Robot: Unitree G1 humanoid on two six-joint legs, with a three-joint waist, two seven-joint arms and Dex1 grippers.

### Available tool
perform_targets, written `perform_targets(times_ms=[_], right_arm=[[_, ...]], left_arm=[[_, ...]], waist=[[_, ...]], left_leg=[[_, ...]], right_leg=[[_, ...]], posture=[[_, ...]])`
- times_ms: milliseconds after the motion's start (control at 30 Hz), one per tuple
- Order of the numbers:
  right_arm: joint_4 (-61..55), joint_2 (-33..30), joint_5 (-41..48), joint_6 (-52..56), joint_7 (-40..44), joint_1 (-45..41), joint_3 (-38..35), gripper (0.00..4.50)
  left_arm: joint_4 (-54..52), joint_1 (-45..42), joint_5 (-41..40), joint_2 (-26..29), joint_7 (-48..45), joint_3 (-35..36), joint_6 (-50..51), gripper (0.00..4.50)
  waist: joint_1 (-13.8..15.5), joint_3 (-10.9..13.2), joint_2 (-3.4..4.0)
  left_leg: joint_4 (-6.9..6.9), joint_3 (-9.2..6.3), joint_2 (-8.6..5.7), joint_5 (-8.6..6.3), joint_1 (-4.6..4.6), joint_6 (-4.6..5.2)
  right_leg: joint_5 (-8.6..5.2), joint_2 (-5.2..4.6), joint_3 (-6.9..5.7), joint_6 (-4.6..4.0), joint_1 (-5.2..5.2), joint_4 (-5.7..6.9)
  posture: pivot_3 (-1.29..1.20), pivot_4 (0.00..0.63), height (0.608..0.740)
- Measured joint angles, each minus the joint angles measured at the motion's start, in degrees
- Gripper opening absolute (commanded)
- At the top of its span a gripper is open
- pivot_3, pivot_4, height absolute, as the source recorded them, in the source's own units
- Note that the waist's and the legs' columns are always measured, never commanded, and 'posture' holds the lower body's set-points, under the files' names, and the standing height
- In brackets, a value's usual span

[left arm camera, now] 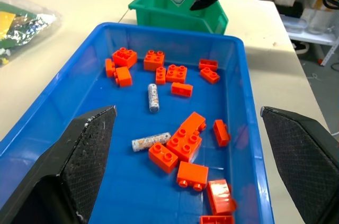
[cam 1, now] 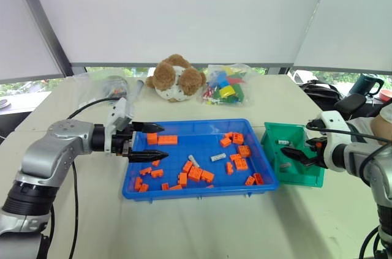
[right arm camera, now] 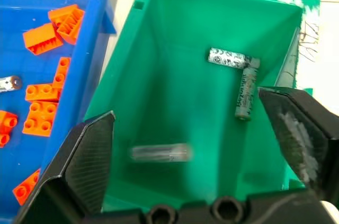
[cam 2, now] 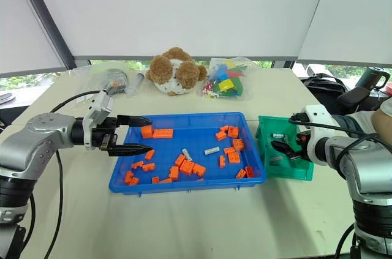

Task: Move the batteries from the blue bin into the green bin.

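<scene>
Currently on the pale tabletop (cam 1: 202, 228), largest item first.

Blue bin (cam 1: 199, 189): wide, shallow, bright-blue plastic tray with a low rim, at the middle of the table. Holds scattered orange rectangular toy bricks (cam 1: 195, 173) and two grey-silver cylindrical batteries (left arm camera: 153, 98), lying apart from each other near the tray's centre among the bricks.

Green bin (cam 1: 309, 176): small, deep green plastic box with sloped sides, just beside the tray's right end. Three batteries lie inside: two touching end to side in an L near one corner (right arm camera: 246, 89), a third (right arm camera: 160, 153) apart from them, blurred.

Brown-and-white plush toy (cam 1: 176, 78): at the far edge of the table, behind the tray.

Clear plastic bag of multicoloured bricks (cam 1: 225, 86): beside the plush toy, on its right.

Left gripper (cam 1: 149, 141): at the tray's left end, pointing across it; black fingers spread wide apart, nothing between them.

Right gripper (right arm camera: 198, 150): over the green box, fingers spread wide on either side of its interior, holding nothing.
</scene>
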Motion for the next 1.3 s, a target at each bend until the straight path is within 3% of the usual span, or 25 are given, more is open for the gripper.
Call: perform_targets(times_ms=[133,300,567,733,967,1300], right_arm=[[-0.83,-1.01,3.51,-1.57,2.91,-4.47,0.95,4.41],[-2.84,3.31,7.92,-2.87,5.08,-12.39,9.62,4.41],[3.99,11.55,4.46,-12.75,5.88,-14.44,28.75,4.41],[11.22,16.04,-0.39,-17.22,3.79,-17.91,34.34,4.41],[19.26,20.47,-6.54,-22.30,2.67,-19.05,39.52,4.41],[21.56,23.52,-9.34,-23.75,4.78,-20.38,41.44,4.41]], left_arm=[[0.01,0.01,0.01,0.00,0.08,0.01,-0.01,4.50],[0.05,-0.25,0.11,-0.41,0.14,-0.05,-0.15,4.50],[-0.30,-0.27,0.51,-0.43,0.78,0.00,-0.16,4.50],[-1.97,0.56,0.44,-0.30,1.52,0.58,0.09,4.50],[-3.51,2.01,-0.14,-0.28,2.70,2.00,0.50,4.50],[-4.12,2.52,-0.68,-0.28,3.78,2.20,0.57,4.50]], waist=[[0.27,0.00,0.01],[0.35,0.00,0.01],[0.47,-0.01,-0.02],[0.40,-0.01,-0.02],[0.44,-0.01,-0.01],[0.37,-0.01,-0.01]], left_leg=[[0.01,0.00,0.00,0.00,0.00,0.00],[-0.01,-0.02,0.00,0.00,0.01,0.01],[0.10,-0.02,0.00,-0.03,-0.06,0.05],[0.08,-0.02,0.00,-0.03,-0.06,0.05],[0.09,-0.01,0.01,-0.02,-0.06,0.04],[0.08,-0.01,0.01,-0.02,-0.06,0.04]], right_leg=[[0.00,0.00,0.00,0.00,0.00,0.00],[0.00,0.01,-0.01,-0.01,0.00,0.00],[0.00,0.00,-0.01,-0.01,0.00,0.00],[0.00,0.00,-0.02,-0.01,-0.02,0.01],[0.00,-0.01,-0.03,-0.01,-0.02,0.01],[0.00,0.00,-0.04,0.00,-0.03,0.03]], posture=[[0.00,0.150,0.733],[0.00,0.150,0.733],[0.00,0.150,0.733],[0.00,0.150,0.733],[0.00,0.150,0.733],[0.00,0.150,0.733]])
